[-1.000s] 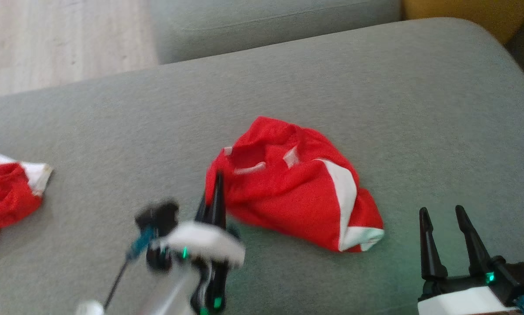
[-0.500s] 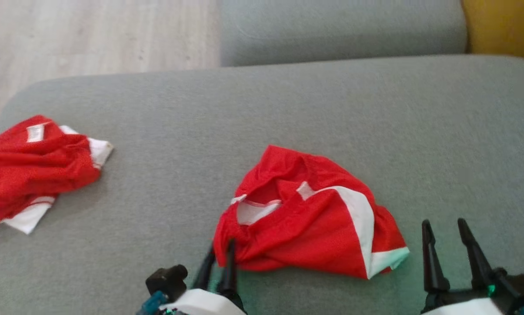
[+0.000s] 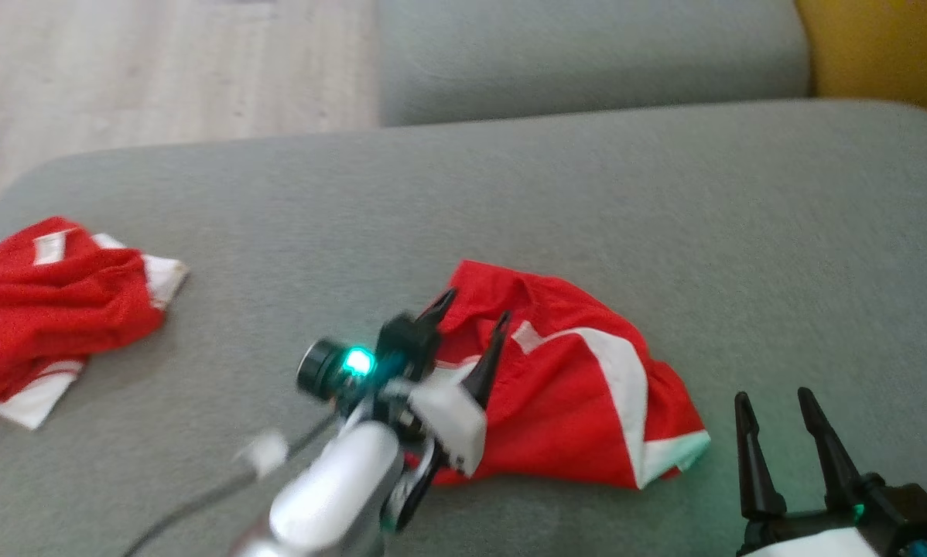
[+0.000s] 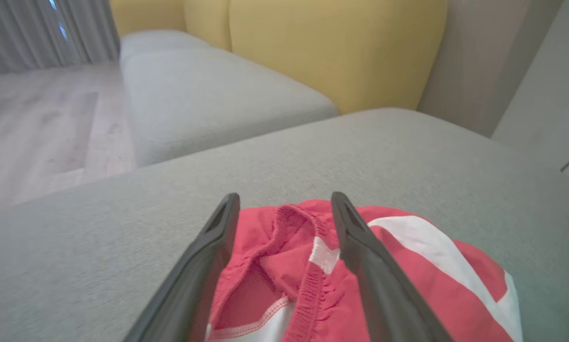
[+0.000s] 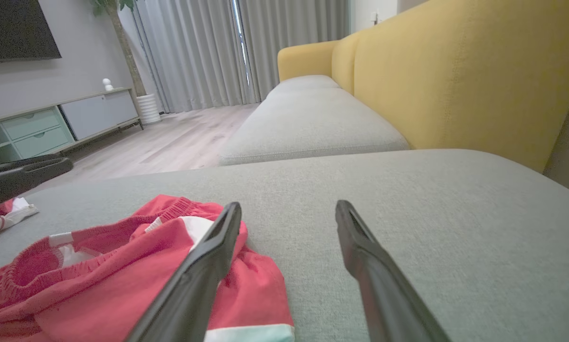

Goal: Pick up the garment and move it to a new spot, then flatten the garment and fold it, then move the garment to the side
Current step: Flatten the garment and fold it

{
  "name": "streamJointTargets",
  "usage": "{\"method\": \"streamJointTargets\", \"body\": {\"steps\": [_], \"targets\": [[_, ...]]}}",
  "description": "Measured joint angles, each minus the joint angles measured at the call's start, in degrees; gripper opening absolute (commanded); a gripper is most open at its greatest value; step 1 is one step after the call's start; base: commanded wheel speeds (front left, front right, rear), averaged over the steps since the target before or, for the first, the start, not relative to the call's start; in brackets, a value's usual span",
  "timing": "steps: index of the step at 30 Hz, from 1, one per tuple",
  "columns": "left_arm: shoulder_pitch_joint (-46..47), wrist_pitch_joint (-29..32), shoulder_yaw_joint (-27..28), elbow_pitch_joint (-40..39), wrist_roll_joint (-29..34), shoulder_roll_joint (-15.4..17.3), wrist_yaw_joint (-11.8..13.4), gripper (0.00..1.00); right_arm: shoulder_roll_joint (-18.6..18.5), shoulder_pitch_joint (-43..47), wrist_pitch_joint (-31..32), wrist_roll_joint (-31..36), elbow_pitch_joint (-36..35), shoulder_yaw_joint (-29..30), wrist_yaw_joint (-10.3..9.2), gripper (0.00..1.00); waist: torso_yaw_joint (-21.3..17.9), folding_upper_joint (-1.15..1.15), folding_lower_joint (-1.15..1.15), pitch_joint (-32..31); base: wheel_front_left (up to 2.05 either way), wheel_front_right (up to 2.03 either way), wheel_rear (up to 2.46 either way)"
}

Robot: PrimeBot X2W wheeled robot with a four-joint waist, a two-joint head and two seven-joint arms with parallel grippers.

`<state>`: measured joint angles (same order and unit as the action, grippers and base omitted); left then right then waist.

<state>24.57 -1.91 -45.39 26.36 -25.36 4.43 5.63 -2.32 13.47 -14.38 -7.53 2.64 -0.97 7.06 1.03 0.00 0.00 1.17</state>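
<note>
- Red mesh shorts with white side panels [image 3: 587,402] lay crumpled near the middle of a broad grey fabric sofa cushion [image 3: 665,201], with the elastic waistband end turned toward the robot's left and a white-edged leg hem toward its right.
- Left pincer [image 3: 475,305] was over that waistband end, its two dark fingers spread apart; the arm was blurred in the head view.
- From the left wrist camera, the left pincer [image 4: 285,197] had the bunched waistband of the shorts [image 4: 275,247] showing between its open fingers. Whether the fingers touched the cloth could not be told.
- Right pincer [image 3: 773,398] was at the lower right of the head view, fingers apart and gripping nothing, near the white hem but clear of it.
- From the right wrist camera, the right pincer [image 5: 289,205] pointed across bare cushion [image 5: 431,213], with the shorts [image 5: 123,266] lying to the left of its fingers.
- Another crumpled red-and-white garment [image 3: 53,309] lay at the cushion's left edge, well apart from the shorts.
- Beyond the cushion were a second grey seat pad [image 3: 587,54], a yellow upholstered backrest [image 5: 455,71] and pale wooden floor [image 3: 162,70].
</note>
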Motion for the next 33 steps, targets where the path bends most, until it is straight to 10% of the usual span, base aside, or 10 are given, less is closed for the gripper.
{"method": "streamJointTargets", "body": {"steps": [16,19,22,24,33], "targets": [[11.50,10.51,-6.68,18.02,-1.81,-1.60,-7.66,0.99,0.00,-2.65,0.00,0.55,-0.69,0.77,0.00,1.00,-10.07,0.00,0.01,6.05,0.00,0.00,0.00],[11.68,9.75,-6.92,19.63,-1.86,-1.62,-8.03,0.47,0.00,-2.77,0.00,0.46,-0.85,1.00,0.00,1.00,-10.41,0.00,0.01,6.39,0.00,0.00,0.00],[12.08,8.67,-7.13,20.70,-2.94,-1.64,-8.22,0.35,0.00,-2.81,0.00,0.47,-0.87,1.02,0.00,1.00,-10.26,0.00,0.00,6.22,0.00,0.00,0.00],[12.33,7.79,-7.20,20.91,-3.98,-1.64,-8.75,0.00,0.00,-2.87,0.00,0.47,-0.87,0.92,0.00,1.00,-10.15,0.00,0.01,6.13,0.00,0.00,0.00],[15.32,2.91,-6.76,15.60,-13.97,-1.79,-10.76,0.00,0.00,-3.63,0.00,-0.24,0.60,-0.33,0.00,1.00,-8.44,0.00,0.00,5.62,0.00,0.00,0.00]]}}
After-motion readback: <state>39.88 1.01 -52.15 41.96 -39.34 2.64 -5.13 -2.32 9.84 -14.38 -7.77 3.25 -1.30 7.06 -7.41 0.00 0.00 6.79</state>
